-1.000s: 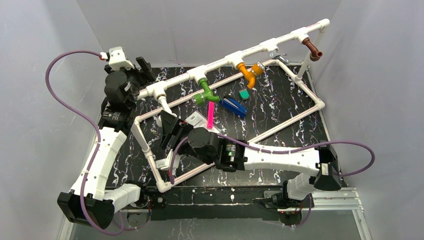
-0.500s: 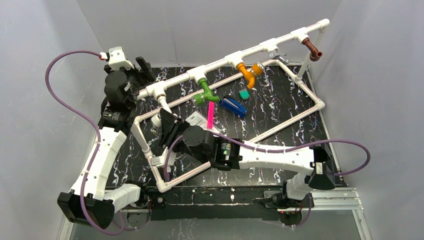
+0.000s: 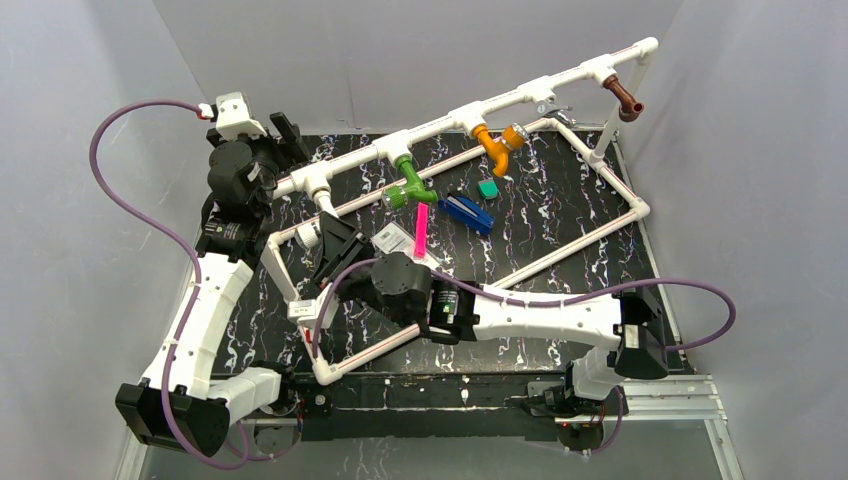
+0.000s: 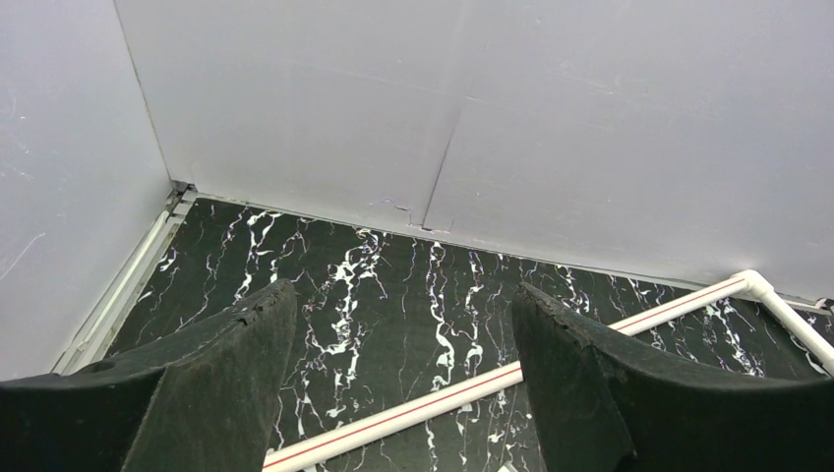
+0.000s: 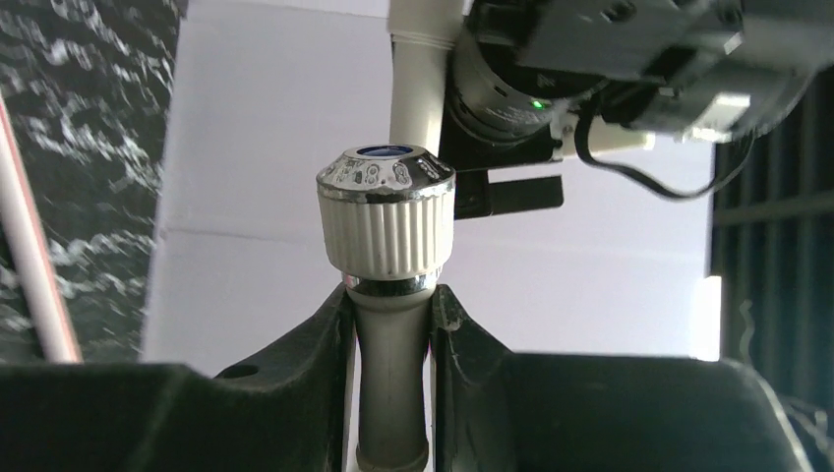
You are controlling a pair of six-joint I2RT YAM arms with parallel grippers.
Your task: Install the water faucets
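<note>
Turned the white faucet (image 3: 309,236) a little since a second ago, at the down-stub of the leftmost tee on the pipe frame (image 3: 440,122); cannot tell whether touching. Held by the stem, clenched between the right fingers (image 5: 305,359), with the ribbed knob sticking out past the tips. Farther along the frame, at other tees: green faucet (image 3: 408,186), orange faucet (image 3: 497,146), brown faucet (image 3: 626,100). Left fingers (image 4: 211,379) spread wide, grasping nothing, above the black marbled surface (image 4: 393,295).
</note>
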